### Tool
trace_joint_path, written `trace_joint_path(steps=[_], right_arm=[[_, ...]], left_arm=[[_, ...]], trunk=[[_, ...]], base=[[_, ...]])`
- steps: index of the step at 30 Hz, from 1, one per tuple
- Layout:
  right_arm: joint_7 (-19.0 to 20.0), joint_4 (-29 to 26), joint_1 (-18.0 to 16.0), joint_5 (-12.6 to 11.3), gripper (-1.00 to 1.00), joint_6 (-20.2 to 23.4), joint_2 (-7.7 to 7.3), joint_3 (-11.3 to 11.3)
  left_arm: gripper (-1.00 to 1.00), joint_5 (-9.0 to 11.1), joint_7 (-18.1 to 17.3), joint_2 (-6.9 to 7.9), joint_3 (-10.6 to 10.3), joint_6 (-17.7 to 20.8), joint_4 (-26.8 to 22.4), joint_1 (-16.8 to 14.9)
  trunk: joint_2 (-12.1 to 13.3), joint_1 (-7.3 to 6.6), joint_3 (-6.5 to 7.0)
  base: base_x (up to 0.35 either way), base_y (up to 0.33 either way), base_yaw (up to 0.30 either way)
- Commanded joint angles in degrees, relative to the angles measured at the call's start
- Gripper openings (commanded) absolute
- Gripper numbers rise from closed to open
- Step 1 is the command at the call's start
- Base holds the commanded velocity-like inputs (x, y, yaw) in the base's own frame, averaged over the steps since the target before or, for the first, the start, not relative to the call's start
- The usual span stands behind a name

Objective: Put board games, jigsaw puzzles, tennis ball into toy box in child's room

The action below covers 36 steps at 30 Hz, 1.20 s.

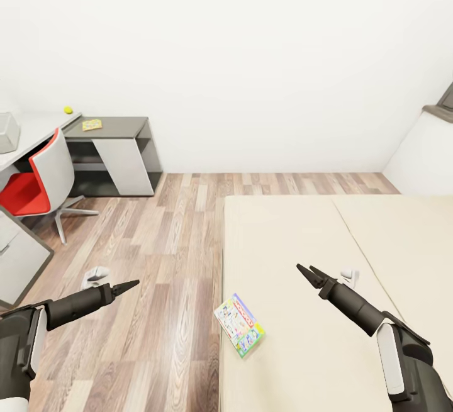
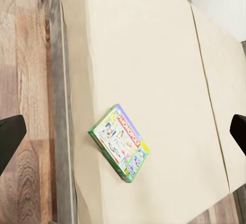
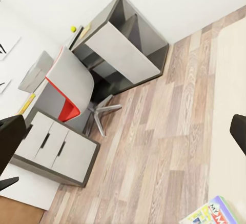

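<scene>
A white-and-green board game (image 1: 239, 325) lies flat on the bed (image 1: 327, 236), near the mattress's left edge, and appears in the left wrist view (image 2: 119, 142) too. My left gripper (image 1: 128, 286) hovers open over the floor to the left of it, apart from it. Over the bed, to the game's right, my right gripper (image 1: 308, 272) is open and empty. Far off at the left stands the table (image 1: 119, 126), with a yellow tennis ball (image 1: 68, 110) and a flat yellow box (image 1: 92, 124) on it. A pale grey box (image 1: 6, 132) sits on the desk top at the frame's edge.
A red and grey swivel chair (image 1: 41, 179) stands at the desk. A grey drawer cabinet (image 1: 19, 255) is at the near left. Wood floor (image 1: 170, 242) runs between desk and bed. A small white part of my own arm shows beside each gripper.
</scene>
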Motion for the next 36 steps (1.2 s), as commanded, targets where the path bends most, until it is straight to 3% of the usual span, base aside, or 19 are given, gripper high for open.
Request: trace_joint_path(steps=[1, 36], right_arm=[[0.14, 0.0, -0.06, -0.22, 1.0, 0.44, 0.04, -0.13], [0.1, 0.04, -0.06, -0.17, 1.0, 0.37, 0.08, -0.06]], left_arm=[[1.0, -0.59, -0.58, -0.02, 0.13, 0.39, -0.05, -0.07], [1.0, -0.6, -0.58, -0.1, 0.13, 0.4, -0.05, -0.07]], trunk=[[-0.1, 0.03, 0.0], [-0.1, 0.03, 3.25]], base=[[0.0, 0.0, 0.0], [0.0, 0.0, 0.0]])
